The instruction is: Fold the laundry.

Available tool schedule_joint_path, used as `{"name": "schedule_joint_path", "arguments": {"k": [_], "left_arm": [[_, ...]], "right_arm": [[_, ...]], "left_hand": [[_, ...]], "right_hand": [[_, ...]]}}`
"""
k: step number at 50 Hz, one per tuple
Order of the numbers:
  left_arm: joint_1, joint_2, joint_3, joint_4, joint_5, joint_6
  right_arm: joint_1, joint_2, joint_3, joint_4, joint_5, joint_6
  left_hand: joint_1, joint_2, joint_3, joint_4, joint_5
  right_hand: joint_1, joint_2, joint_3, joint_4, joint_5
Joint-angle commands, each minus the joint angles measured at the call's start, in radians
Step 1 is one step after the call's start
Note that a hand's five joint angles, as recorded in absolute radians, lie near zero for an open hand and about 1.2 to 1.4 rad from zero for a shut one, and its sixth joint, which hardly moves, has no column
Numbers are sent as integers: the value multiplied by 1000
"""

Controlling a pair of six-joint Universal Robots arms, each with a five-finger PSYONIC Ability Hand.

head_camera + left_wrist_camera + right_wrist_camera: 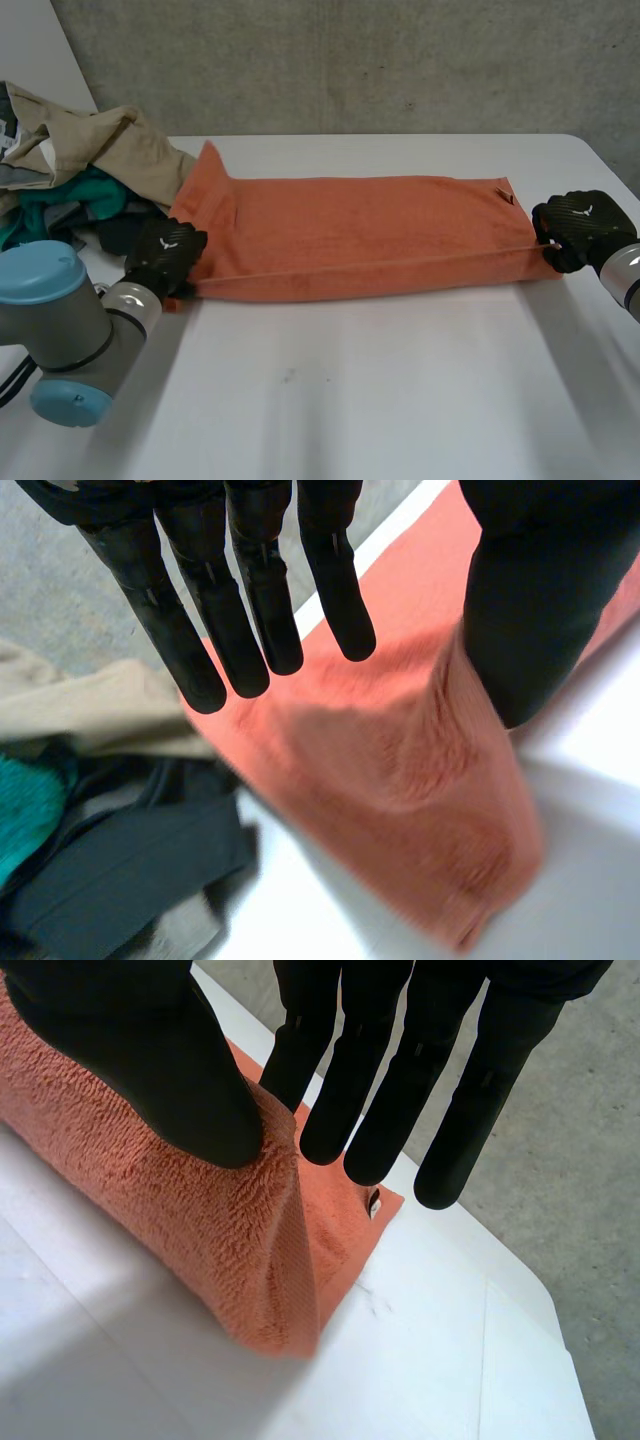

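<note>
An orange towel [370, 235] lies folded in a long strip across the white table [350, 400]. My left hand [165, 255] is at the strip's left end, by its near corner. In the left wrist view its fingers [230, 600] are straight and the thumb stands apart over the towel [400, 780], with nothing pinched. My right hand [580, 228] is at the strip's right end. In the right wrist view its thumb [150, 1050] presses the towel's [200, 1220] raised edge against the fingers.
A pile of laundry sits at the table's far left: a beige garment [100, 145], a teal one [70, 195] and a dark one [130, 860], close beside my left hand. The table's right edge [615, 165] runs just past my right hand.
</note>
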Motion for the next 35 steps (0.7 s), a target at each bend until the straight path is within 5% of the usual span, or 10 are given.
{"name": "schedule_joint_path", "arguments": {"k": [1,10,16,23,27,35], "left_arm": [[39,-2,-3,16,-1,38],[52,-3,-36,9,4,35],[60,11,-56,3,53,33],[76,208,-104,-72,82,19],[63,379,-142,-189,88,30],[40,736,-205,-723,91,125]], "right_arm": [[-4,4,-11,2,4,-6],[-3,7,-11,6,4,-6],[-1,9,-11,12,4,-6],[-1,-17,-8,118,2,-76],[-18,-134,-8,322,4,-228],[-184,-342,26,708,18,-543]], "left_hand": [[21,0,-5,-1,0],[108,87,83,87,87],[669,647,643,647,648],[669,648,644,647,648],[669,648,644,647,648],[669,648,644,647,648]], "right_hand": [[274,218,205,198,219],[274,218,205,198,219],[274,218,205,198,219],[274,218,205,198,219],[274,218,205,198,219],[274,218,205,198,219]]}}
